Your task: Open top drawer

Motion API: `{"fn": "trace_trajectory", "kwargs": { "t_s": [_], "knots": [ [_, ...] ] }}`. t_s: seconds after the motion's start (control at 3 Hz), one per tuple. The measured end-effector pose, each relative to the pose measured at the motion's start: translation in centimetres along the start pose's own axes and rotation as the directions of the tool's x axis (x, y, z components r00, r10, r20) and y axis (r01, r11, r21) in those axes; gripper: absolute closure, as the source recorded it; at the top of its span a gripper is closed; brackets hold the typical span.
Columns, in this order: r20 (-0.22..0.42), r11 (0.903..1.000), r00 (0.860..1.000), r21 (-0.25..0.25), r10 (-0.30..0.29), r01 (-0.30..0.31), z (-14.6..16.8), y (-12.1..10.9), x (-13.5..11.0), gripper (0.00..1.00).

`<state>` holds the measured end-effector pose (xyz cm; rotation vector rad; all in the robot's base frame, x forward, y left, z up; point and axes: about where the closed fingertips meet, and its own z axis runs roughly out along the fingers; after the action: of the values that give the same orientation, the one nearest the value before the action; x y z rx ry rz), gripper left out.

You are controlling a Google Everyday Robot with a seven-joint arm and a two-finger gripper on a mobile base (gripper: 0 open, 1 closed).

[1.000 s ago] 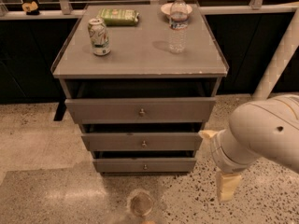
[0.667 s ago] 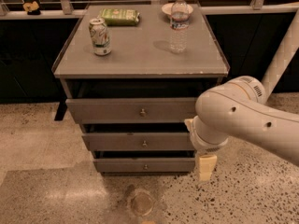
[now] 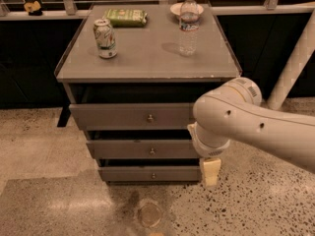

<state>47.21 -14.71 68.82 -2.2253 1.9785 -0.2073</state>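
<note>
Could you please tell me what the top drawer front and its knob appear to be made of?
The top drawer looks like grey-painted wood, matte: flat, even, no shine. Its knob looks metal: small, round, with a glint. The gripper hangs low before the cabinet, toward the picture's right.

Pretty dim, soft overhead light. Bottle throws a faint shadow left across the tabletop, and the floor has a pale sheen. My gripper hangs below the front right corner.

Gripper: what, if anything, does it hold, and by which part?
Nothing; the gripper hangs by the bottom drawer, away from the knob of the top drawer.
</note>
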Motion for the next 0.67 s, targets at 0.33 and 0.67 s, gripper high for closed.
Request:
{"fn": "trace_trajectory", "kwargs": {
  "t_s": [0.33, 0.67],
  "knots": [
    [-0.026, 0.9963, 0.996, 0.002, -0.086, 0.086, 1.9, -3.8, -0.8, 0.00],
    [-0.033, 0.9943, 0.996, 0.060, -0.086, 0.088, 2.9, -8.1, -0.9, 0.00]
  ]
}}
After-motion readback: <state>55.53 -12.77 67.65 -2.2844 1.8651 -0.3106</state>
